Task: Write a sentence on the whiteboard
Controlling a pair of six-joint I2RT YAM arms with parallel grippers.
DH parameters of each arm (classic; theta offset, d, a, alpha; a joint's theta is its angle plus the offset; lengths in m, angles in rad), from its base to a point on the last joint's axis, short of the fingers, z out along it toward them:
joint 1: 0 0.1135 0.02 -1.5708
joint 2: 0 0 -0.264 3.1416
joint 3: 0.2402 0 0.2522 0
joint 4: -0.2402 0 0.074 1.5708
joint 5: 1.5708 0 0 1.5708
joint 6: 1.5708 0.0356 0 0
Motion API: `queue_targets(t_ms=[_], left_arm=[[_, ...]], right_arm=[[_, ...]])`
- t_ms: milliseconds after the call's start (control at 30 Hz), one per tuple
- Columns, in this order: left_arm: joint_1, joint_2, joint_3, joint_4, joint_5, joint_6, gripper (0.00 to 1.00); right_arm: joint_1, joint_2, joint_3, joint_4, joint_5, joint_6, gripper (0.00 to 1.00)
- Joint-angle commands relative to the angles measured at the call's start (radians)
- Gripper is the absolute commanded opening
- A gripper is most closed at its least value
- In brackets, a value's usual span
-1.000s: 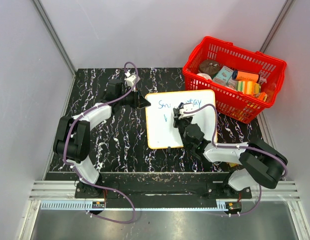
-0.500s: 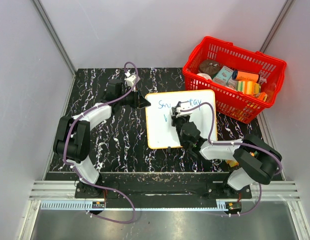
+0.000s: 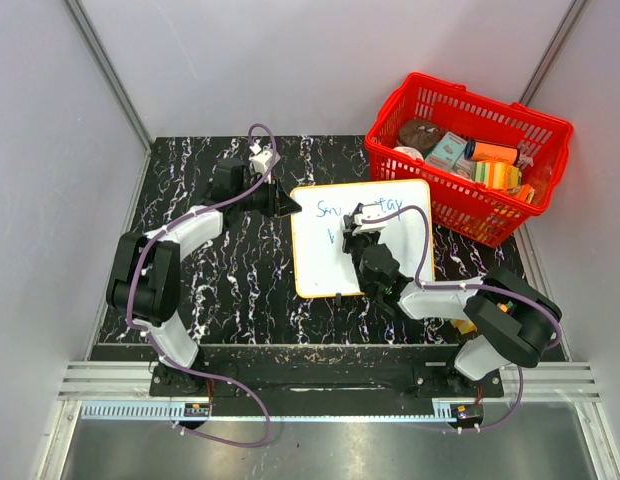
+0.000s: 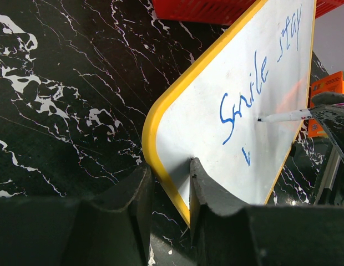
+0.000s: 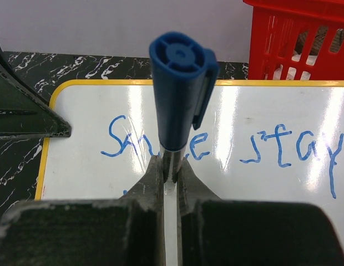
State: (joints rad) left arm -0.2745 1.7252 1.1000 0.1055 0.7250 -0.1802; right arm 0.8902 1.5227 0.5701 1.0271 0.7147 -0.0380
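The right gripper (image 5: 170, 166) has its fingers (image 5: 152, 180) pressed tight on the barrel of a blue marker (image 5: 177, 94), capped end rising above them and the tip pointing down past them onto the whiteboard (image 5: 77, 111). Just beyond the fingers the sentence (image 5: 283, 149) so far reads "Smile stay" in blue on one line, with a short stroke started under "Smile", near the marker tip. The left gripper (image 4: 169, 172) pinches the whiteboard's orange-yellow frame at a rounded corner, one finger on the white face, the other behind the board. The board is tilted between the two grippers. Beyond the right gripper's fingers, past the board's far edge, stands a red basket (image 3: 487, 218).
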Motion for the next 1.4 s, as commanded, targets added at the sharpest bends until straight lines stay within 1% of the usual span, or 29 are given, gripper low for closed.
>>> queue_targets(t_ms=[0, 767, 1133, 1367], left_arm=[[-0.055, 0.060, -0.032, -0.132, -0.148, 0.174, 0.00], [-0.055, 0.059, -0.032, -0.136, -0.154, 0.196, 0.00], [-0.055, 0.059, -0.032, -0.135, -0.154, 0.196, 0.00], [-0.057, 0.059, -0.032, -0.136, -0.154, 0.196, 0.00]], right_arm=[[0.003, -0.021, -0.007, -0.005, 0.011, 0.032, 0.00], [0.006, -0.096, -0.090, -0.101, -0.032, 0.161, 0.00], [0.019, -0.127, -0.116, -0.121, -0.044, 0.176, 0.00], [0.023, -0.130, -0.113, -0.124, -0.021, 0.165, 0.00]])
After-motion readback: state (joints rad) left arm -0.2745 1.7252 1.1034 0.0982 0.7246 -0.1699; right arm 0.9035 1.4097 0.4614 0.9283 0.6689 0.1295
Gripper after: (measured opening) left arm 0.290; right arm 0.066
